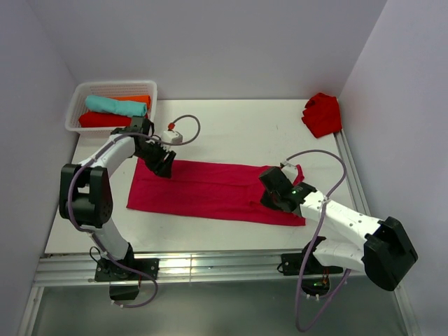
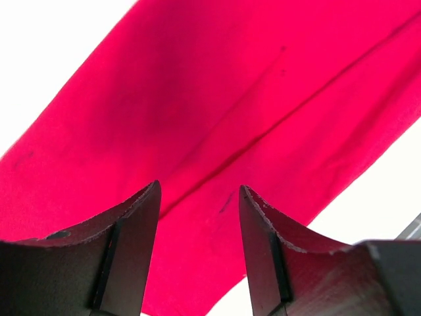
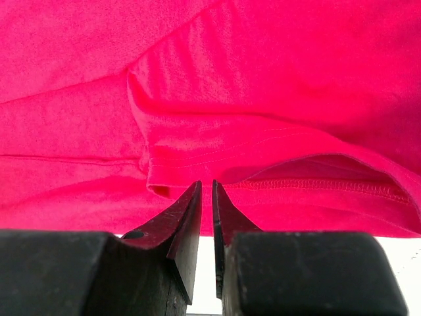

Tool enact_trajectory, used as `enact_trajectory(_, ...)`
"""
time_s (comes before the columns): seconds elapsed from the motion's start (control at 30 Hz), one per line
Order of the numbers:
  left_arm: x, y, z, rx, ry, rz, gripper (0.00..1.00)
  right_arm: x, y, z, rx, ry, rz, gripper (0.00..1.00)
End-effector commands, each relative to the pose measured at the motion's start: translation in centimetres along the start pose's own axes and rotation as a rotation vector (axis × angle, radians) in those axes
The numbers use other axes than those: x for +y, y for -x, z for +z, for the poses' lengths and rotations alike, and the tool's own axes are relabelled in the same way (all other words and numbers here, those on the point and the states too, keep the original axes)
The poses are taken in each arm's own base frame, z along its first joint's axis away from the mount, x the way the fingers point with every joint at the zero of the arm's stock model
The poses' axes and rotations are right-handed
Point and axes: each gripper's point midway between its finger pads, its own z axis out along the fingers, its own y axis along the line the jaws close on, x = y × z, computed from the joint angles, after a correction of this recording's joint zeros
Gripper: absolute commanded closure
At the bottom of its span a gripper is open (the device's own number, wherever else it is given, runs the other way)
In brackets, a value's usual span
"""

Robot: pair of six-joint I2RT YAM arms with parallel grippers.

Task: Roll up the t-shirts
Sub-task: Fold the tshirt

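Observation:
The pinkish-crimson t-shirt (image 1: 210, 189) lies on the white table, folded into a long flat strip running left to right. My left gripper (image 1: 162, 162) is open just over the strip's far left corner; in the left wrist view the cloth (image 2: 230, 99) fills the space past the spread gripper (image 2: 199, 187). My right gripper (image 1: 271, 187) is at the strip's right end. In the right wrist view the gripper (image 3: 206, 184) is closed to a thin slit, with its tips at a folded hem of the shirt (image 3: 263, 79). Some cloth shows between the jaws.
A white basket (image 1: 77, 105) at the back left holds rolled tees: teal (image 1: 115, 105), orange (image 1: 138, 99) and red (image 1: 105, 120). A crumpled scarlet tee (image 1: 322, 113) lies at the back right by the wall. A metal rail (image 1: 210, 266) runs along the table's near edge.

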Motion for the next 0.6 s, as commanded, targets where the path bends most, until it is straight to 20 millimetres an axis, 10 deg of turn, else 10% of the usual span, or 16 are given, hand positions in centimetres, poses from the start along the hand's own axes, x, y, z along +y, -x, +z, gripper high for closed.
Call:
enact_trajectory(0.0,-1.0,1.3,-0.1,-0.010,-0.003,0.151,0.43,-0.3,-0.1,0.2,-0.011,-0.008,0.014,0.81)
enact_trajectory(0.57,-7.7,1.0,5.2,0.075,-0.114,0.397,0.44,-0.6,1.2,0.8,-0.052,-0.046,0.053,0.81)
